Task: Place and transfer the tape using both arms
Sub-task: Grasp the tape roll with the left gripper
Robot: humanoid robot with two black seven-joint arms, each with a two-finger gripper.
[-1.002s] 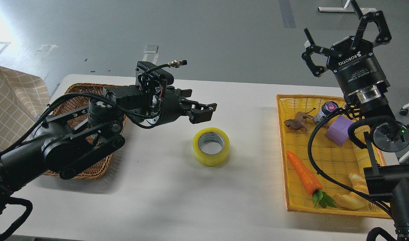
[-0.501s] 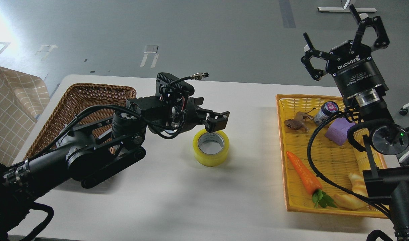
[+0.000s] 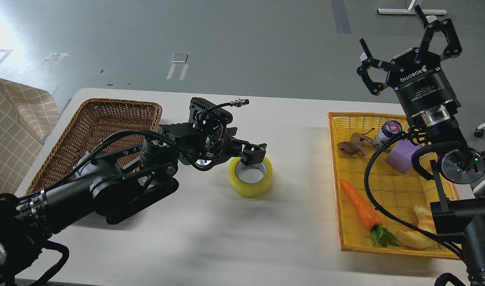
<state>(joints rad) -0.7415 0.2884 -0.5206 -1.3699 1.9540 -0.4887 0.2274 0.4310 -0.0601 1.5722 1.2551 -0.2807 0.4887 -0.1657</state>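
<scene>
Yellow tape [image 3: 250,176] lies flat on the table [image 3: 210,238], core up, so your left hand [image 3: 253,153] hangs at its far rim, fingers parted, poised to straddle the wall, while your right hand [image 3: 409,43] waits raised and spread wide, seemingly for the handover.

**Even light, glare at upper left**

Strong white glare is washing out the floor [image 3: 0,35] at the upper left corner. Soft overhead light is spreading evenly over the table [image 3: 210,238], casting faint, diffuse shadows under the left arm [image 3: 107,190] and beside the tape [image 3: 250,176]. Focus is holding sharp throughout.
</scene>
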